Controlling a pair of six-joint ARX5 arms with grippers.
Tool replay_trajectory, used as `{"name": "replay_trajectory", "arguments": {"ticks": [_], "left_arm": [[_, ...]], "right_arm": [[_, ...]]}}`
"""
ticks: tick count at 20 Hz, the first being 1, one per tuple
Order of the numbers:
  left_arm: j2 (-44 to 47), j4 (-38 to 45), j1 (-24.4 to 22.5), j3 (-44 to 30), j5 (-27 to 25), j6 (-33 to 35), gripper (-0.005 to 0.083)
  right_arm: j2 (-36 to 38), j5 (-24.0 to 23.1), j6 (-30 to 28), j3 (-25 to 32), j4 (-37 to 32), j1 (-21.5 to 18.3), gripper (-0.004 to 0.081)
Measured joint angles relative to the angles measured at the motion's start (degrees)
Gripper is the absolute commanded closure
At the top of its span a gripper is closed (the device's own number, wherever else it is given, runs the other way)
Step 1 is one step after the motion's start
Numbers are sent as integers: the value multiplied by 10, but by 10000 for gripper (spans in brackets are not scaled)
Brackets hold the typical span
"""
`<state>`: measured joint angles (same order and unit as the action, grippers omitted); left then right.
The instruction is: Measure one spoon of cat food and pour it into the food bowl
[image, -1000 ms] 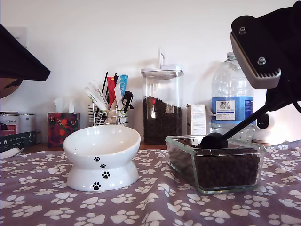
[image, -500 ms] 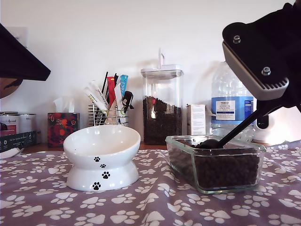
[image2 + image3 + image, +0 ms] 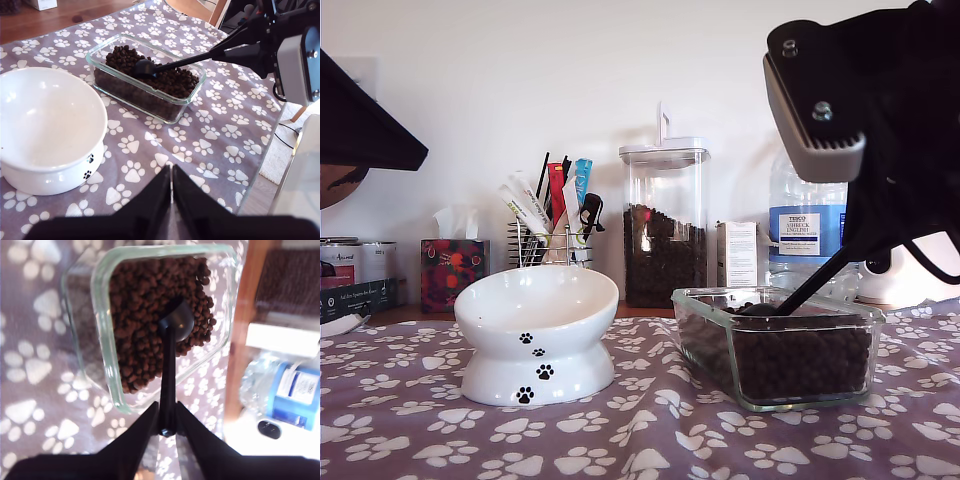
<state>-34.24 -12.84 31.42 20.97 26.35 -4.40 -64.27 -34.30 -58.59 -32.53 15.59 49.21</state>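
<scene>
My second pincer (image 3: 167,427), clamped on the spoon (image 3: 172,347) handle, angles its bowl down into the cat food (image 3: 140,315) to load it, apparently; my first pincer (image 3: 171,186) hangs closed, empty, near the food bowl (image 3: 47,122).

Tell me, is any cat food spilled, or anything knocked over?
Nothing stands out. The cat food lies inside the glass dish, the tablecloth shows no stray pellets, and the food bowl stands upright and empty.
</scene>
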Motion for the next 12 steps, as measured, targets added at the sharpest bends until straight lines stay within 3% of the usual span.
{"name": "replay_trajectory", "arguments": {"ticks": [3, 12], "left_arm": [[0, 0, 0, 0, 1, 0, 793], [0, 0, 0, 0, 2, 0, 793]], "right_arm": [[-2, 7, 57, -9, 8, 0, 783], [-5, 25, 76, -47, 83, 5, 783]]}}
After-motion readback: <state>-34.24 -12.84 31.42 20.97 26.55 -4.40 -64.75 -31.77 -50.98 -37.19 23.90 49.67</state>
